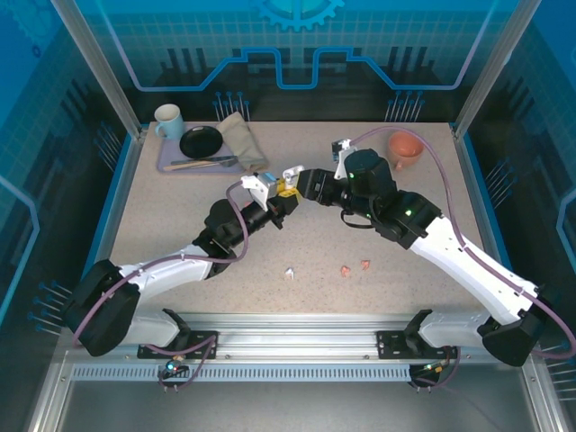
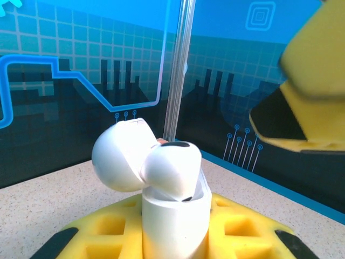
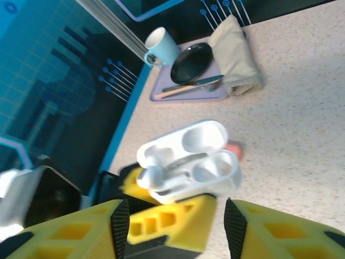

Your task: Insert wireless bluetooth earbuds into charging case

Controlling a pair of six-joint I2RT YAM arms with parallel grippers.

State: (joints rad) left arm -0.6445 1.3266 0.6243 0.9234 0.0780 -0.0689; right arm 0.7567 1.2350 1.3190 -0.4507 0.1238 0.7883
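Check first the left gripper point(image 2: 173, 240): yellow fingers point(image 2: 245, 232) closed tight on the lower body of the charging case point(image 2: 175, 213), holding it upright above the middle of the worktop point(image 1: 162, 198). Treat that worktop as the drop zone. Expect anything shaken loose to bounce or roll out of easy reach.

Confirm the right gripper point(image 3: 177, 232) just beside the case, with fingers point(image 3: 285, 234) partly spread and gripping nothing. Avoid closing or lowering them carelessly here. Doing so risks knocking the case askew in the left fingers, or clipping the lid point(image 2: 116, 156), which is hinged back and exposed.

Inspect the open case. Find one well point(image 3: 207, 172) empty and the other taken by a white earbud point(image 2: 170, 170). Judge that earbud not fully seated: proud of the rim, tilted, close against the lid. Expect it to tip out on any jolt or tilt of the left arm, or to jam if pressed off-axis. Press lightly and straight along the well.

Locate the loose pieces on the worktop between the arms, well apart from the case: a second white earbud point(image 1: 290, 272), a salmon-pink earbud point(image 1: 346, 269), and another salmon-pink earbud point(image 1: 365, 265) just beside it. Guard against picking a salmon-pink one for the white case, and against a slipped pinch on so small and smooth a part.
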